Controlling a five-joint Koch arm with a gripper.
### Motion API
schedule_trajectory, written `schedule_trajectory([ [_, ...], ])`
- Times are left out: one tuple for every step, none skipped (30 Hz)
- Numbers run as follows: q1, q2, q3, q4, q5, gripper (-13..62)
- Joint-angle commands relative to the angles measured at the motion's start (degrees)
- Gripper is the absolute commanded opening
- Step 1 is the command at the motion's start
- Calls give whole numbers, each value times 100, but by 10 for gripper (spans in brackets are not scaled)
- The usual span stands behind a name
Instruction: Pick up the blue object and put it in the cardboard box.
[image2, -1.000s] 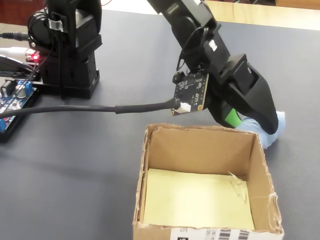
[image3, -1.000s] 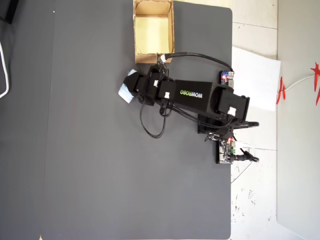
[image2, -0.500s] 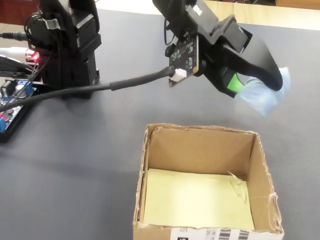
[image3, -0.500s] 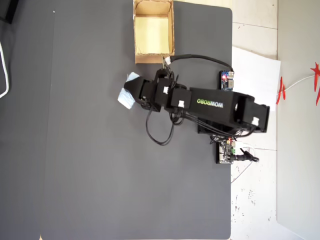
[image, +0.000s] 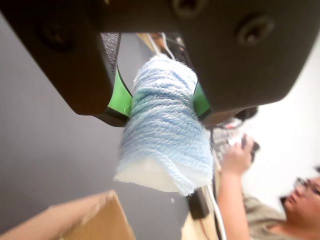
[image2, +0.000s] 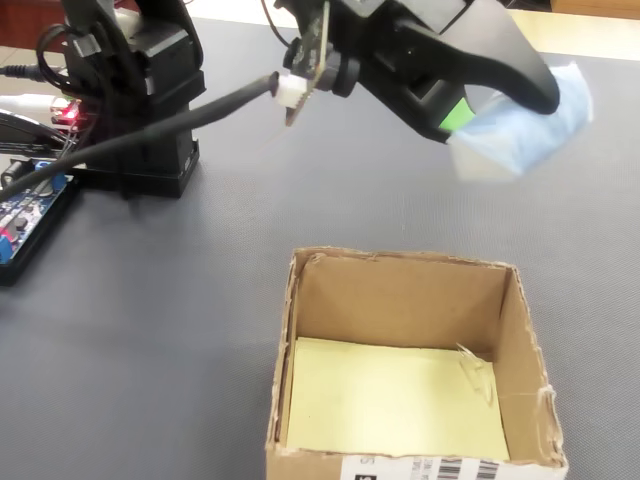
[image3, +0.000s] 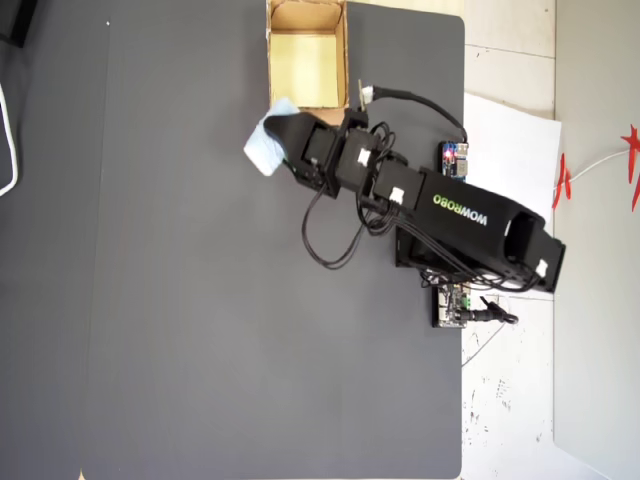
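The blue object (image: 162, 130) is a pale light-blue woolly lump clamped between the green-padded jaws of my gripper (image: 162, 102), which is shut on it. In the fixed view the gripper (image2: 500, 105) holds the blue object (image2: 530, 130) high in the air, beyond the far right corner of the cardboard box (image2: 520, 340). From overhead the blue object (image3: 268, 143) hangs just off the box's near left corner, beside the cardboard box (image3: 340, 60). The box is open, with a pale yellow floor and nothing else inside.
The arm's black base (image2: 140, 110) and a circuit board with a red light (image2: 40, 180) stand at the left in the fixed view. A thick black cable (image2: 170, 125) trails from the wrist. White paper (image3: 510, 150) lies beside the dark mat (image3: 200, 320).
The gripper has lifted the blue object off the mat and carried it upward and toward the box, staying shut on it throughout.
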Motion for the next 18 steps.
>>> schedule_trajectory([
  [369,211,-220,-501,167,140],
  [519,211,-246,-466,167,140],
  [659,211,-281,-448,167,140],
  [853,176,-325,-422,167,140],
  [976,167,-352,-387,167,140],
  [1090,149,-369,-387,167,140],
  [1239,114,-387,-360,167,140],
  [1336,97,-396,-352,167,140],
  [1424,79,-413,-316,167,140],
  [1529,44,-448,-229,149,140],
  [1591,18,-466,-185,149,140],
  [1661,0,-475,-114,149,142],
  [1705,-18,-466,-79,132,146],
  [1714,-35,-475,-62,141,165],
  [1714,-44,-501,18,141,194],
  [1714,-62,-545,176,149,220],
  [1714,-70,-571,299,149,241],
  [1723,-79,-580,378,149,258],
])
